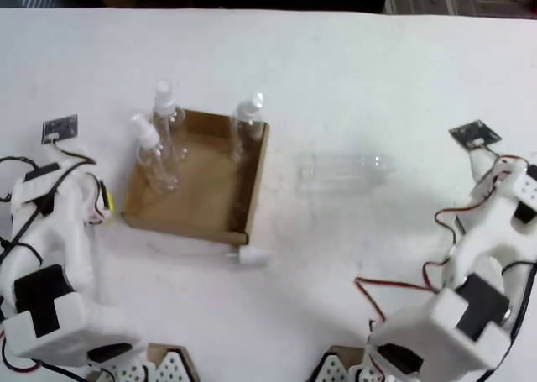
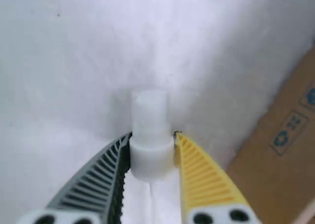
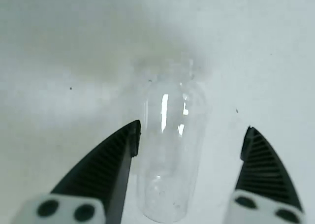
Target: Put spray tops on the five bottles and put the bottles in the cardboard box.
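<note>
Capping step: the left gripper (image 2: 153, 135) clenches a spray top (image 2: 150, 111) beside the cardboard box (image 2: 275, 155); the right gripper (image 3: 192, 128), spread wide, seemingly straddles a topless bottle (image 3: 170, 175) lying on the table (image 3: 59, 47), which it must grasp next.

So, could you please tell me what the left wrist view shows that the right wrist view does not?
Only the left wrist view: the left gripper shut on a white spray top, with a corner of the cardboard box beside it. Only the right wrist view: the right gripper open, with a clear bottle lying on its side between its fingers. Both: the white table.
</note>
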Controlling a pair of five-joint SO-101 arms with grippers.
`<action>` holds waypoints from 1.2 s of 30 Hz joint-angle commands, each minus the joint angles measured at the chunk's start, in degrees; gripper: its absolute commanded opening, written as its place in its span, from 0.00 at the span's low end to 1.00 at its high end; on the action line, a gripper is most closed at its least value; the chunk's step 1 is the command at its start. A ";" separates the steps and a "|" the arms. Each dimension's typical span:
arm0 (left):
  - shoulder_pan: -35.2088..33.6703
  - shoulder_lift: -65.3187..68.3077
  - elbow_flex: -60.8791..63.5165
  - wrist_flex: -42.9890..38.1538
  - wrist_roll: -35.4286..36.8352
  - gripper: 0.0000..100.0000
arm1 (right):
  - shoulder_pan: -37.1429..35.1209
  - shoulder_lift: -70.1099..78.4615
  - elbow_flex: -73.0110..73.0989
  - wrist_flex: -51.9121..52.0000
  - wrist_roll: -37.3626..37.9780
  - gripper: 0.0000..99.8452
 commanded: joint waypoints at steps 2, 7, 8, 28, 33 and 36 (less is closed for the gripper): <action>0.31 -3.21 -0.35 -0.70 -0.53 0.02 | 0.66 -10.24 8.35 -4.88 4.84 0.28; 0.31 -3.21 -0.35 -0.70 -0.53 0.02 | 0.48 -13.23 16.18 -14.20 5.01 0.28; 0.31 -3.21 -0.35 -0.70 -0.53 0.02 | 0.40 -13.14 16.70 -15.08 5.01 0.28; 0.31 -3.21 -0.35 -0.62 -0.53 0.02 | -1.27 -4.00 17.58 -20.53 4.84 0.28; 0.31 -3.21 -0.35 -0.62 -0.53 0.02 | -1.54 -2.33 17.41 -21.23 5.01 0.22; 0.31 -3.21 -0.35 -0.62 -0.53 0.02 | -1.54 -0.66 14.95 -21.23 5.01 0.08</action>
